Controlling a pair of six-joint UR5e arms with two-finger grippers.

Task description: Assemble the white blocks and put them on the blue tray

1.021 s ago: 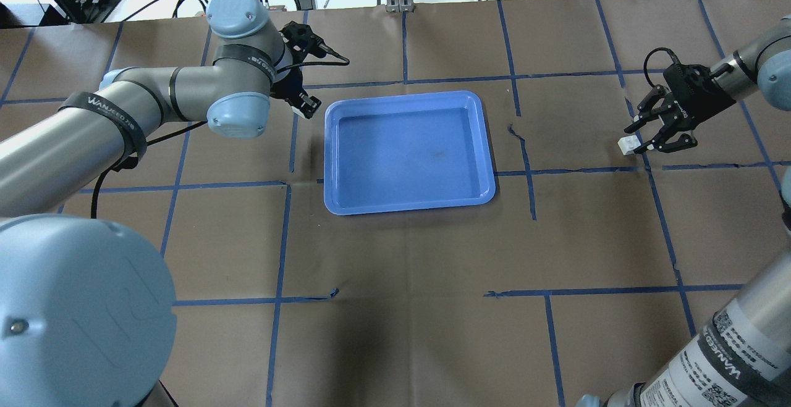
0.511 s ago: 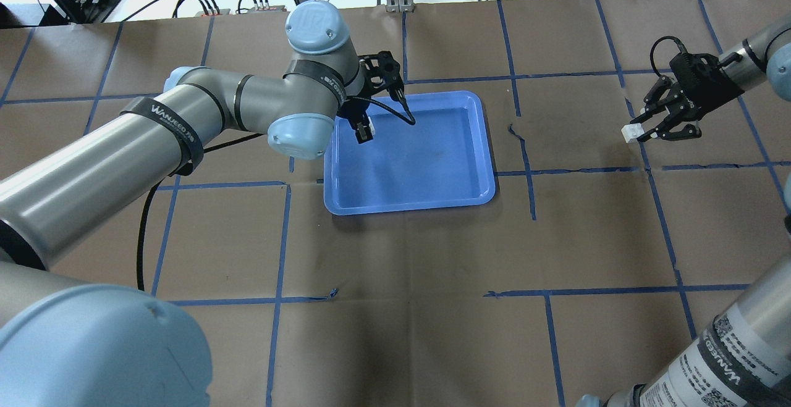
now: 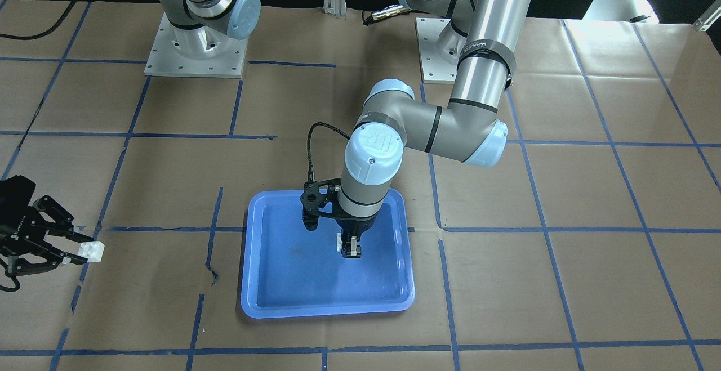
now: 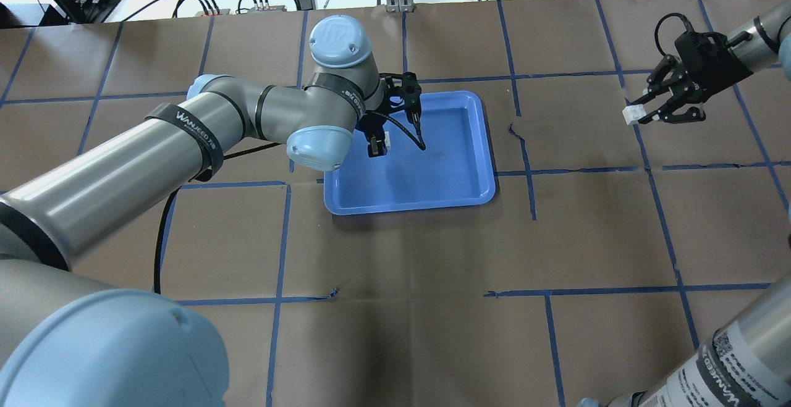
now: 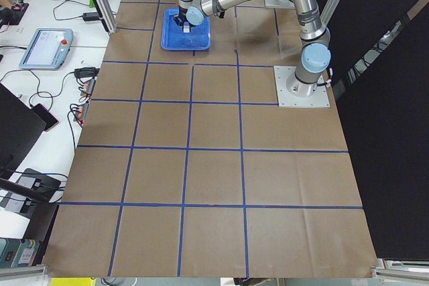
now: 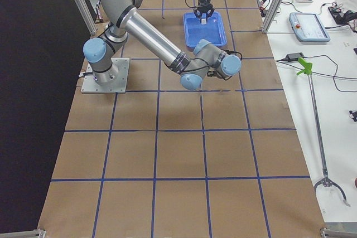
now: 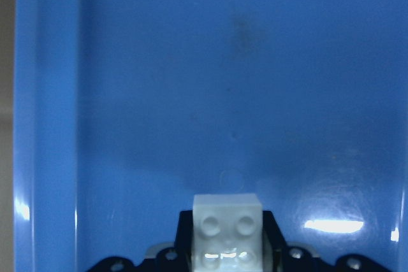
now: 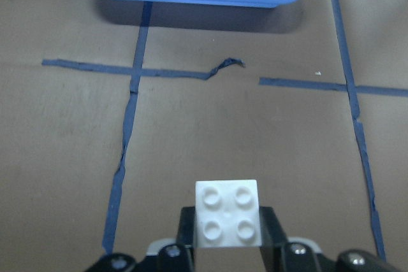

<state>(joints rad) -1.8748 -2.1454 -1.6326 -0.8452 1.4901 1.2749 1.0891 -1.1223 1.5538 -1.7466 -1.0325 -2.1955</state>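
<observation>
1. Left gripper (image 4: 377, 146): fingers drawn narrow and pinching the first white block (image 7: 227, 230) at the fingertips. The block's studded face is turned toward the wrist camera.
2. Position: this gripper points down over the inside of the blue tray (image 4: 408, 209), in the half nearer the robot's left side. The pictures do not show whether the block touches the tray floor or hangs just above it.
3. Tray contents: the gripper and its block are the only things within the rim. The bare floor shows a faint dark smudge (image 7: 242, 27) and some glare.
4. Right gripper (image 4: 642, 113): fingertips closed on the second white block (image 8: 227, 221), whose four studs face the wrist camera. The block sticks out from the fingertips on the side toward the tray.
5. Position: this gripper is held above the table (image 4: 593, 234) on the robot's right, well apart from the tray. In the right wrist view the tray lies far ahead of the held block, with brown paper and blue tape lines (image 8: 127, 119) between them.
6. Blocks: the two are separate, one in each gripper, well apart.
</observation>
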